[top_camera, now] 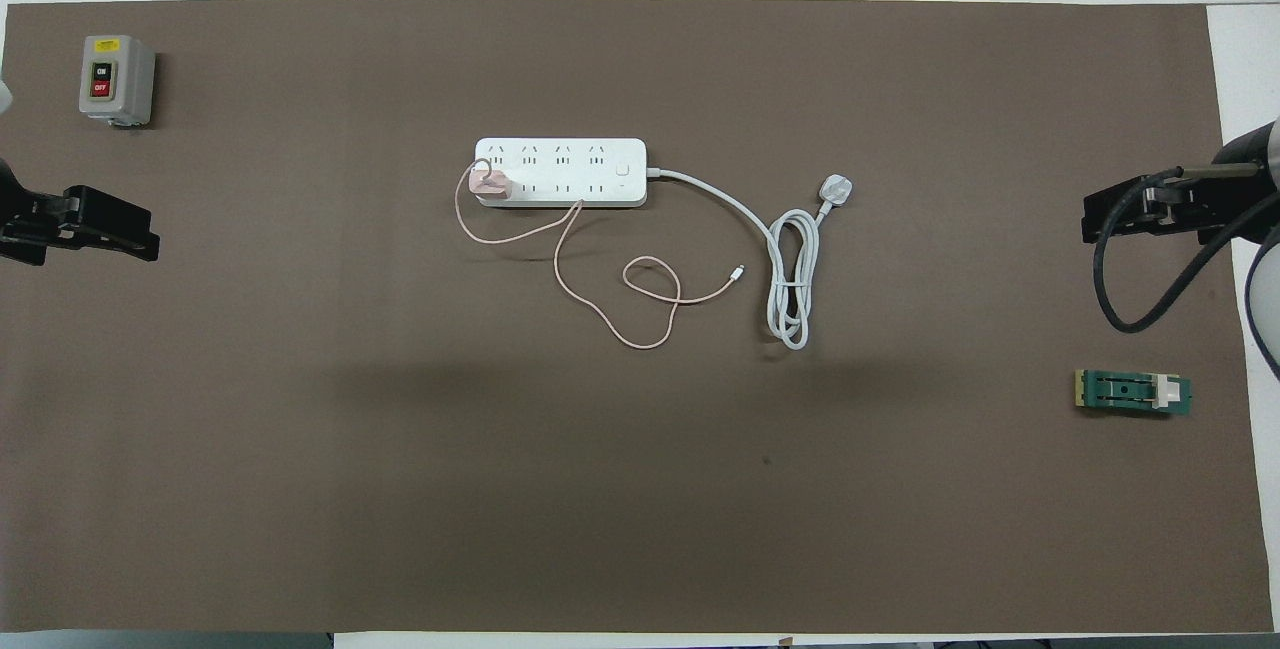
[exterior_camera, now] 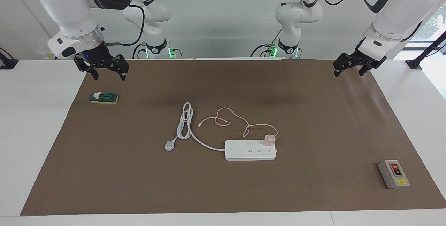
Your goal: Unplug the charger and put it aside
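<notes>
Grippers first, since they sit closest to the robots. The left gripper (exterior_camera: 349, 67) hangs over the edge of the brown mat (exterior_camera: 313, 107) at its own end of the table, fingers spread wide with nothing between them. The right gripper (exterior_camera: 107, 70) mirrors it over its end of the mat, also open and empty. Looks to me like both arms are just parked, so the task hasn't started.

Just out from the right gripper, close below it, there's a small green switch thing (exterior_camera: 104, 97) on the mat. It has nothing to do with the job, I'd say.

Out toward the middle, well away from either hand, the pink cable (exterior_camera: 226, 119) loops loosely on the mat next to the coiled white cord (exterior_camera: 184, 125). The charger (exterior_camera: 269, 139) is plugged into the power strip (exterior_camera: 250, 150), at the corner nearest the robots on the left arm's end. That makes the left gripper my guess for the pull, and the right might need to pin the strip down.

Farthest out from the left gripper sits a grey on/off box (exterior_camera: 393, 174).

The facing view shows the charger standing up off the strip and how high both hands are. The overhead view shows the cable curling round the charger, plus which socket it's in.
</notes>
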